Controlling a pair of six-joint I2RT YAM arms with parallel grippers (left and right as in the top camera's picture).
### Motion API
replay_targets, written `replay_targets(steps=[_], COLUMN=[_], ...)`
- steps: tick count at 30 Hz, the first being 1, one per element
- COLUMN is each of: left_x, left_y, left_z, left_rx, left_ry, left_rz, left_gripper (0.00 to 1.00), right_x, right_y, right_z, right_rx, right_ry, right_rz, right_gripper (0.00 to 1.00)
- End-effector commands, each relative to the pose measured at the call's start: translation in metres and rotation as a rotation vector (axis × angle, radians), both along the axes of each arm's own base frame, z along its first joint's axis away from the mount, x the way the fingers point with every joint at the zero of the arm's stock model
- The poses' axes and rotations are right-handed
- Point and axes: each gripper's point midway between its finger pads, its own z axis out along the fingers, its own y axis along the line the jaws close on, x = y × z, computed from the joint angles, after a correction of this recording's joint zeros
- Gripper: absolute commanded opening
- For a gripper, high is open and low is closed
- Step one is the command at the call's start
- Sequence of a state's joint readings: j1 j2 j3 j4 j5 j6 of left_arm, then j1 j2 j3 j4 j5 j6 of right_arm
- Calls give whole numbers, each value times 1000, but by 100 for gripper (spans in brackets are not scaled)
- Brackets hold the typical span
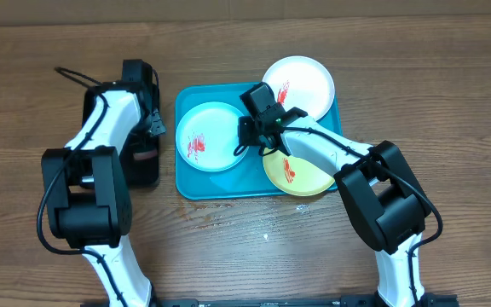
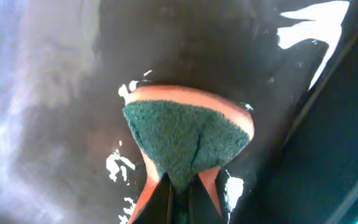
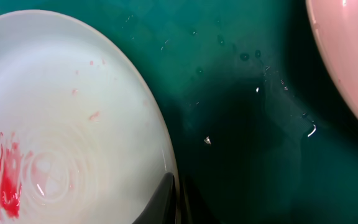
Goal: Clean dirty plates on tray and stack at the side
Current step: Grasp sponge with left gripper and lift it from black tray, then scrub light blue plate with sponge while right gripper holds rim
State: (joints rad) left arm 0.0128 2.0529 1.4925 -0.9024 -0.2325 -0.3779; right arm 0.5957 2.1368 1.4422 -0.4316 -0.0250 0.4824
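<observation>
The turquoise tray (image 1: 228, 183) holds a light blue plate (image 1: 207, 136) with a red smear at its left. A yellow-green plate (image 1: 305, 175) with red smears lies over its front right corner. A white plate (image 1: 301, 85) with a red smear lies over its back right corner. My right gripper (image 1: 244, 141) is shut on the light blue plate's right rim; the right wrist view shows the fingers (image 3: 176, 199) pinching that rim (image 3: 73, 124). My left gripper (image 1: 152, 141) is over the black tray and shut (image 2: 179, 193) on a green-red sponge (image 2: 188, 137).
The black tray (image 1: 147, 175) stands left of the turquoise tray, wet inside (image 2: 55, 93). A pale plate's edge (image 3: 353, 62) shows at the upper right of the right wrist view, with wet tray floor (image 3: 241, 124) between. Bare wooden table (image 1: 254, 239) lies in front.
</observation>
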Motion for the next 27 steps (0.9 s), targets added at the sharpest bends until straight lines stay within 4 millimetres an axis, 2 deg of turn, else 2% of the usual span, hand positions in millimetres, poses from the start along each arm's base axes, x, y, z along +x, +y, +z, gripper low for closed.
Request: replay_targets(steps=[1,5,10,14,20,23,27], left_x=[26,35,36,27,23,19,6], left_y=[0,-14,-53,-83,-115,-118,-110], left_z=[38,67,75,69,55,40,13], left_rx=[13,-52,-200,-287,-263,-219,-131], left_ry=[-53,-58,-62,-36,-26,-14,22], left_rz=[-74,-186,-332,-381,-461,-461,-405], left_gripper=[4,4,4,4,4,4,4], right_x=[-8,-13,-17,-23,-29,-29,-29], right_y=[5,9,5,-1,-4,-4,-4], right_z=[-9,-9,-9,-10,-13,-13,-13], right_rx=[7,47,90,129,125,125,125], right_ry=[41,79,134,204,233,234,233], right_rz=[20,41,44,31,29,29,29], right_gripper=[4,4,4,4,4,4,4])
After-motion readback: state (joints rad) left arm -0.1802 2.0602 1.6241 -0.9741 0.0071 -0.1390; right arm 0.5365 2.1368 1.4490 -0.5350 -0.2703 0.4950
